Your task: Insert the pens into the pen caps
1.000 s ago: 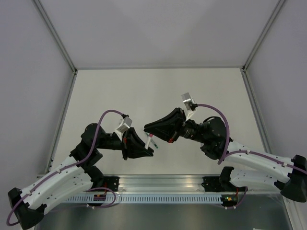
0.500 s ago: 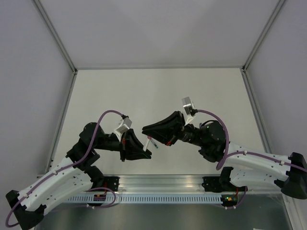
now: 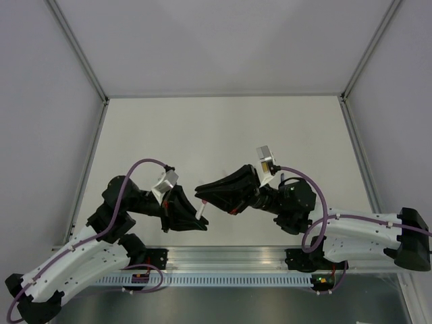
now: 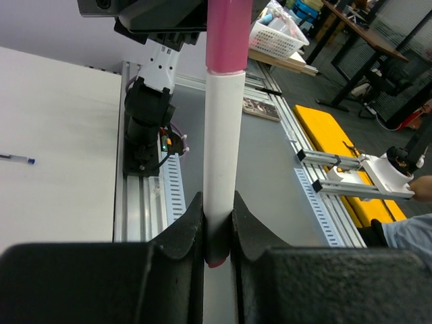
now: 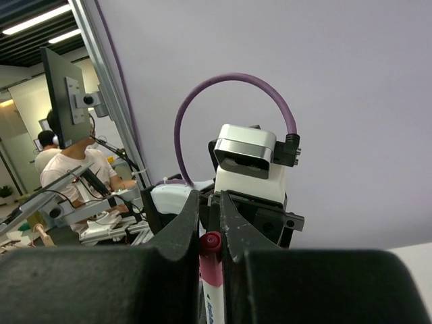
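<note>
A whitish pen (image 4: 223, 135) stands upright in the left wrist view, and my left gripper (image 4: 217, 202) is shut on its lower barrel. A pink pen cap (image 4: 229, 34) sits over the pen's upper end. My right gripper (image 5: 208, 202) is shut on that pen cap (image 5: 211, 244), with the white barrel showing below it. From above, the left gripper (image 3: 197, 219) and the right gripper (image 3: 201, 191) meet tip to tip near the table's front, and only a short piece of the pen (image 3: 201, 210) shows between them.
A blue pen (image 4: 17, 159) lies on the white table at the left of the left wrist view. The aluminium rail (image 3: 223, 260) with both arm bases runs along the near edge. Frame posts (image 3: 81, 61) rise at the table's back corners.
Both grippers have drifted left and toward the near edge with the pen between them, and about as much of the pen shows between their tips. Neither grip has changed.
</note>
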You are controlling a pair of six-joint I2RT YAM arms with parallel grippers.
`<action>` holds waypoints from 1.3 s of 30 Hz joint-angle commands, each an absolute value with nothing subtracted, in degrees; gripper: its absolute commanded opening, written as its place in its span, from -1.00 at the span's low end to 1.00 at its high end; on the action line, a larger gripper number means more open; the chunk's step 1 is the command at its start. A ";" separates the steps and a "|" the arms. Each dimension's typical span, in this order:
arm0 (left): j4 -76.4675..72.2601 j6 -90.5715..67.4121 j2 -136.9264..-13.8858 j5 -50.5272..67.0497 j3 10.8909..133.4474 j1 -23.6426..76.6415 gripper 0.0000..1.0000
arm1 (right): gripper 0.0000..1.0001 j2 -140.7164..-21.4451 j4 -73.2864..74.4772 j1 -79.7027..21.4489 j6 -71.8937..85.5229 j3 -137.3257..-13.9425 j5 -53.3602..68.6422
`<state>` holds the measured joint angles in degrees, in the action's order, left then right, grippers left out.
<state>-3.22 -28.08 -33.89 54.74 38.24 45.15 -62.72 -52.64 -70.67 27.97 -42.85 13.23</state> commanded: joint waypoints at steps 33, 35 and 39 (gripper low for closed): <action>-5.10 -24.61 -31.20 37.01 51.59 43.42 -0.95 | -1.00 -72.52 -26.46 -79.98 34.55 -37.00 22.69; -4.92 -24.26 -31.02 37.18 51.07 43.42 -0.95 | -1.00 -69.89 -24.79 -79.98 34.28 -37.09 21.01; -4.04 -23.38 -32.17 38.76 49.13 43.42 -0.95 | -0.79 -65.40 -19.35 -79.98 32.61 -38.67 16.53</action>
